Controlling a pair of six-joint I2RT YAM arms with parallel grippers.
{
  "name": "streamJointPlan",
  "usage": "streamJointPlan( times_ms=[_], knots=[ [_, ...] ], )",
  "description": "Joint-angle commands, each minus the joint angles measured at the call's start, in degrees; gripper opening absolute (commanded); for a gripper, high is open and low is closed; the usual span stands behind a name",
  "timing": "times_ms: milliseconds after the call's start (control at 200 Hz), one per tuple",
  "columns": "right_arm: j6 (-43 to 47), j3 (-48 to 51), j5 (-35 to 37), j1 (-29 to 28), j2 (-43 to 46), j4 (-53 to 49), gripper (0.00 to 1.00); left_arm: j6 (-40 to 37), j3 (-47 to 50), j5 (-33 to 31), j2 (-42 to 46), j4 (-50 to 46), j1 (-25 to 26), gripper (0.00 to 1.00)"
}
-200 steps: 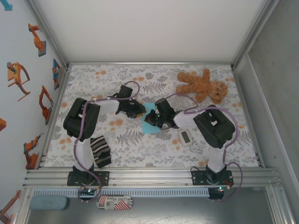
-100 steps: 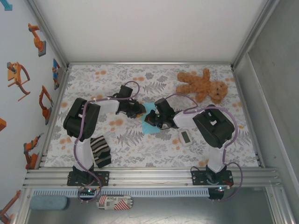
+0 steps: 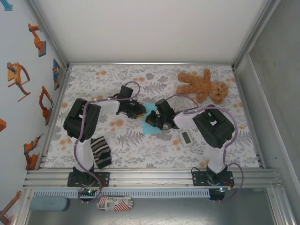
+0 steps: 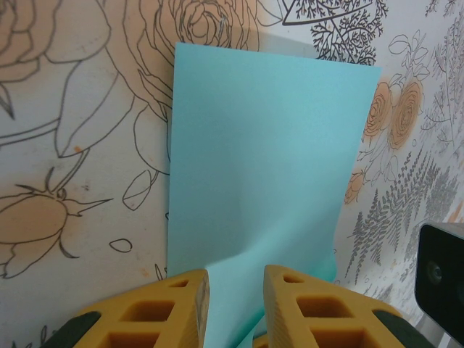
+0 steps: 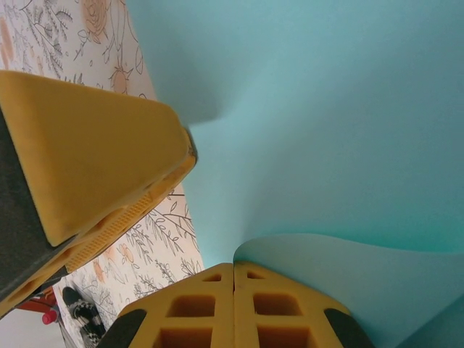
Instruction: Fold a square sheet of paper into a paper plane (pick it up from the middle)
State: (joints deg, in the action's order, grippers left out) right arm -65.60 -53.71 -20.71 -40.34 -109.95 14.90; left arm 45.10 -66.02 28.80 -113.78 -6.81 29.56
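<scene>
And the right gripper (image 5: 233,270) pinches the square sheet of paper (image 5: 326,145) at its curled edge, jaws tight; the left gripper (image 4: 235,279) straddles the opposite edge (jaws narrowly spread).

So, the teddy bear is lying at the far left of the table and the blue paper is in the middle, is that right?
Not quite: the top view shows the teddy bear at the far right of the table, not the far left. The blue paper is in the middle, as you say.
</scene>
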Motion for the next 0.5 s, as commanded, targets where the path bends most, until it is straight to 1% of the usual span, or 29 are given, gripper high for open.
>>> streamJointPlan(
  times_ms=[0, 496],
  knots=[
    [-0.7, -1.5, 1.6, -0.4, -1.1, 0.4, 0.0, -0.2, 1.7, -2.5, -2.8, -4.1, 0.2, 0.27],
    [-1.1, -1.4, 1.6, -0.4, -1.7, 0.8, 0.0, -0.3, 1.9, -2.6, -2.5, -4.2, 0.2, 0.27]
  ],
)
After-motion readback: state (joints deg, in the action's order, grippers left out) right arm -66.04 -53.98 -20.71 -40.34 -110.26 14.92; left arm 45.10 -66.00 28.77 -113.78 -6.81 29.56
